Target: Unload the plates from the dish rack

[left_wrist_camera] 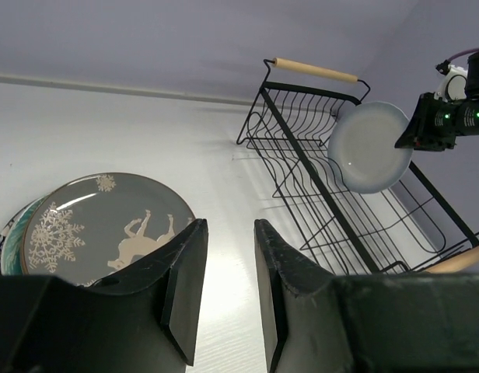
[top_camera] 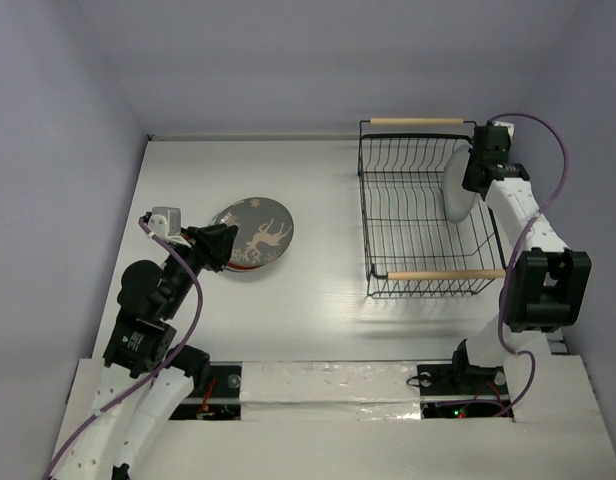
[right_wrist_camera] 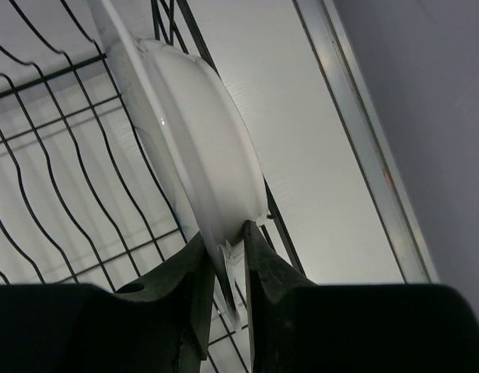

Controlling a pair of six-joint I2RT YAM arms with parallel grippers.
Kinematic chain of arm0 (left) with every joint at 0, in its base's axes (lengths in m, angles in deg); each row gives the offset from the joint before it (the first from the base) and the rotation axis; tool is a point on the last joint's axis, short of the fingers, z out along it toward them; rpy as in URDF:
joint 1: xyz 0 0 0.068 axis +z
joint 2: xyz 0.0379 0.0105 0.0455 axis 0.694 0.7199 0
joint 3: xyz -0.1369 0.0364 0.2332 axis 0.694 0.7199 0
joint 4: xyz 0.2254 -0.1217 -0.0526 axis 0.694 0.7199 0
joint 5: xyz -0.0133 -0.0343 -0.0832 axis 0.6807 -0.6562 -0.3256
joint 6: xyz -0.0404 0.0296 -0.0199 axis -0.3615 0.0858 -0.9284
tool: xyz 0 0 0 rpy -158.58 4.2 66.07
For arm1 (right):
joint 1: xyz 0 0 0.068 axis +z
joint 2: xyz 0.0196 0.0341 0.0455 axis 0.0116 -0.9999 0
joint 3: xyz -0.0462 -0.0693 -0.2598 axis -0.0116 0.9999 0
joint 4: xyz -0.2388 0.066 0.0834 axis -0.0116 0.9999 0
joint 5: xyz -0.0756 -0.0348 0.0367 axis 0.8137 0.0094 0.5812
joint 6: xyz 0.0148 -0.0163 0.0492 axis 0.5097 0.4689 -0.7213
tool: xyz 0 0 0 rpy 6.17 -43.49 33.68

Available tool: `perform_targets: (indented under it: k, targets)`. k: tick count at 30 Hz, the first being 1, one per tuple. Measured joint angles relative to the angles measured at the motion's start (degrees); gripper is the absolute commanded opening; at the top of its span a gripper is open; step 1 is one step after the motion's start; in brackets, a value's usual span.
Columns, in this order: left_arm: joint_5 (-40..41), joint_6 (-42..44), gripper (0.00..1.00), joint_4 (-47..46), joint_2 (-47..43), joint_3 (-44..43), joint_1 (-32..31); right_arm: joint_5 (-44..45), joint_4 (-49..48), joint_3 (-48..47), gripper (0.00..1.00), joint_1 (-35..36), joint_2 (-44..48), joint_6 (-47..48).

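The black wire dish rack (top_camera: 418, 215) with two wooden rod handles stands at the back right; it also shows in the left wrist view (left_wrist_camera: 333, 186). My right gripper (top_camera: 475, 172) is shut on the rim of a plain white plate (top_camera: 460, 187), held on edge at the rack's right side; the plate also shows in the right wrist view (right_wrist_camera: 201, 155) and the left wrist view (left_wrist_camera: 370, 148). A stack of plates lies on the table at the left, a grey-brown plate (top_camera: 253, 230) with a deer and snowflakes on top (left_wrist_camera: 99, 229). My left gripper (top_camera: 220, 245) is open and empty at the stack's near-left edge.
The table's back edge meets the purple wall (top_camera: 288, 60). A metal strip (right_wrist_camera: 364, 140) runs along the table's right side beside the rack. Bare white tabletop (top_camera: 318, 300) lies between the stack and the rack.
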Motion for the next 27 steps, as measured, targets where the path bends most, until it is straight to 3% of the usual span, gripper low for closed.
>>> perform_targets:
  k: [14,27]
  targets:
    - [0.11,0.00,0.30,0.15,0.00,0.00,0.00,8.59,8.87,-6.88,0.00,6.19,0.26,2.80]
    - [0.11,0.00,0.32,0.15,0.00,0.00,0.00,6.54,11.34,-7.30,0.00,7.54,7.52,0.76]
